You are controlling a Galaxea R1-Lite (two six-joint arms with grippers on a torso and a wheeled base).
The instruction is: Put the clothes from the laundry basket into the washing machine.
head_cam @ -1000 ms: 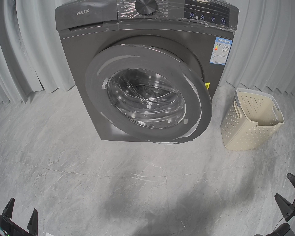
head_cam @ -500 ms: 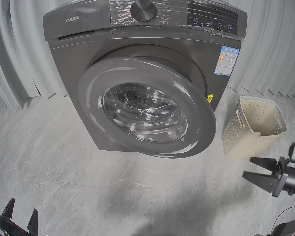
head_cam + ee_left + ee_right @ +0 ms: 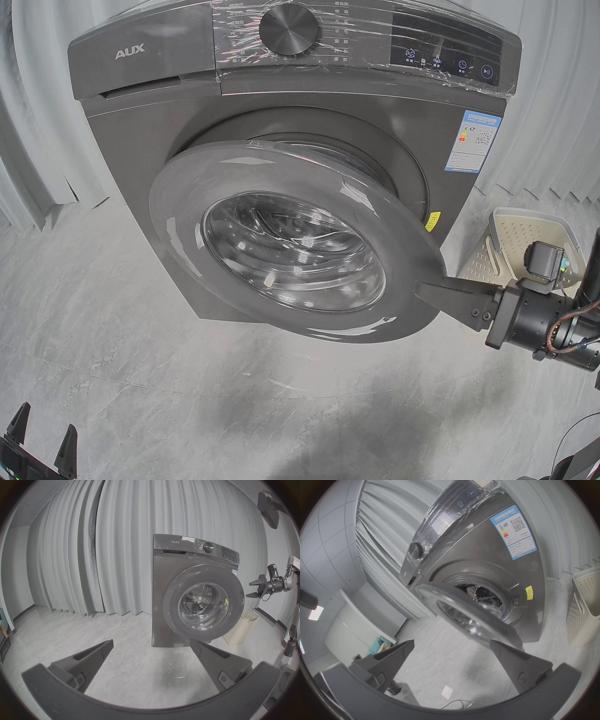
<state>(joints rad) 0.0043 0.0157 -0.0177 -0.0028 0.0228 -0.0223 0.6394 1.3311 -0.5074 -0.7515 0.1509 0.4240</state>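
1. We see a grey marbled floor (image 3: pixel 187 375) and pale curtains (image 3: pixel 37 125) behind.
2. The washing machine (image 3: pixel 156 125) fills the upper centre of the head view, its round door (image 3: pixel 294 259) ajar.
3. The laundry basket (image 3: pixel 519 234) stands at right, beside the machine.
4. In the right wrist view we see dark fabric (image 3: pixel 479 592) in the drum opening, behind the door.
5. The right gripper (image 3: pixel 437 295), fingers spread, hangs near the door's lower right edge; we cannot tell if it touches.
6. The left gripper (image 3: pixel 47 419), fingers spread, sits at lower left.
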